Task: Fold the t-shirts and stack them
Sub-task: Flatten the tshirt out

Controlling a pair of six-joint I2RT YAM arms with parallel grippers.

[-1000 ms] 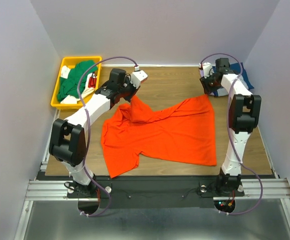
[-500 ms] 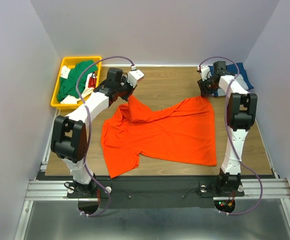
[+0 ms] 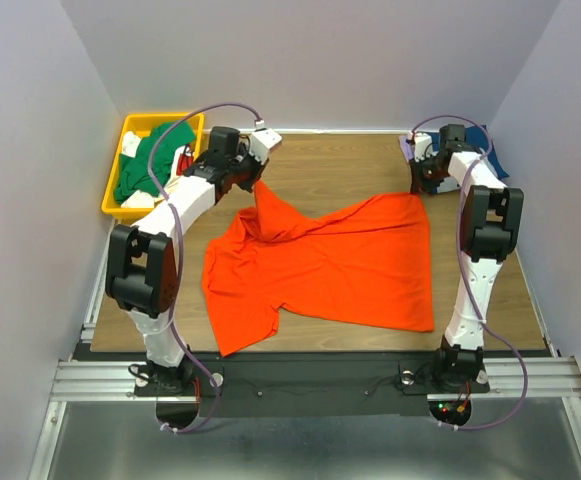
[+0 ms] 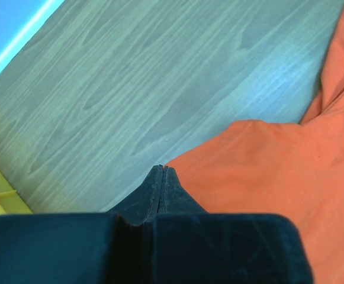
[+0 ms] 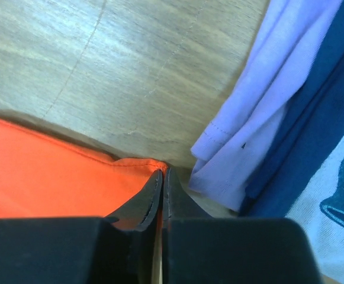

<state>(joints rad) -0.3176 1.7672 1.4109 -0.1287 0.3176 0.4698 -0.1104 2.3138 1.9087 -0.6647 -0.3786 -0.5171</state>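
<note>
Two pincers, each shut tight on a corner of one orange shirt.
My left pincer [image 4: 161, 172] and right pincer [image 5: 161, 174] each clamp a far corner of the soft, smooth orange shirt [image 3: 340, 270]. It lies rumpled mid-table on the grained wooden table [image 3: 340, 165], with its left corner lifted into a peak. A second ago my right pincer stood open, and my left has since drawn farther back. The shirt's long axis runs left to right; I cannot tell where its collar points. A lavender shirt [image 5: 260, 89] and a navy shirt [image 5: 322, 112] lie just beside my right pincer.
</note>
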